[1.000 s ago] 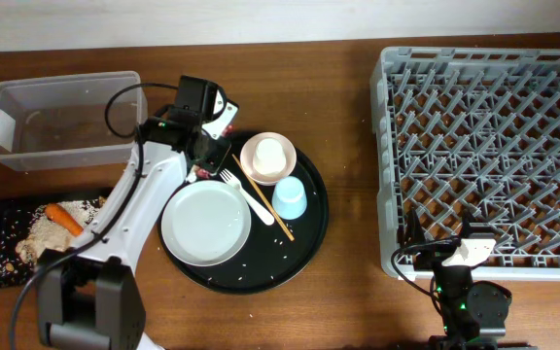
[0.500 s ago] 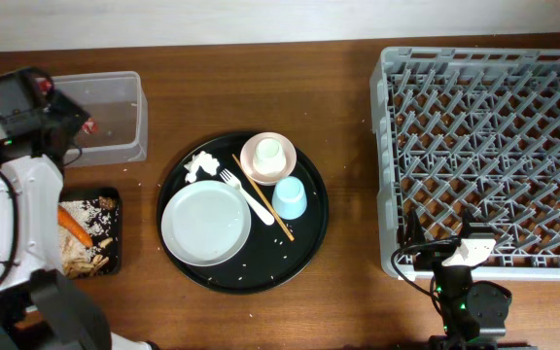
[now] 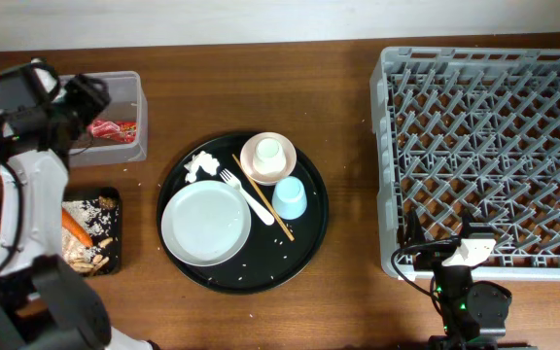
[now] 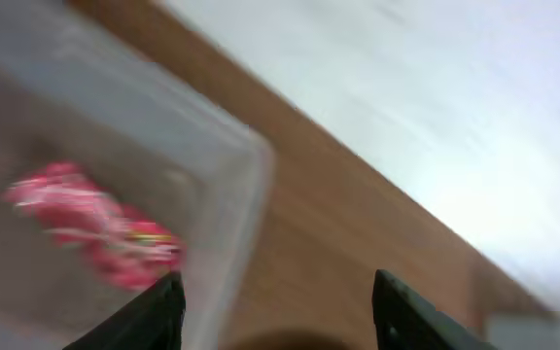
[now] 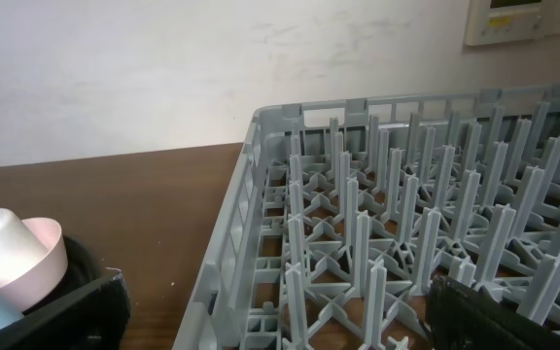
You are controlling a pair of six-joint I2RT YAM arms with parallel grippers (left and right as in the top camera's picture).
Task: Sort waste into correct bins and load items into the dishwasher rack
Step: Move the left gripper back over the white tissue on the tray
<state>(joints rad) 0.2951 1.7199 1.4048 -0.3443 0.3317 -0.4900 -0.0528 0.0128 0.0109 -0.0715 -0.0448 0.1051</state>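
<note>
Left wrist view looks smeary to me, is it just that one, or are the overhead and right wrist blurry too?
Left wrist view: smeared throughout, the red-and-white wrapper and clear tub soft-edged, the wall washed out. Overhead view: crisp, evenly lit. Right wrist view: sharp on the dishwasher rack.

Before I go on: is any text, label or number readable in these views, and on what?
No text can be read in any view.
Crumpled red-and-white wrapper in the clear rectangular plastic tub: it may carry print, but it is too blurred to read.
Pale wall panel behind the large grey plastic rack, right wrist view: the markings are too small to read.
</note>
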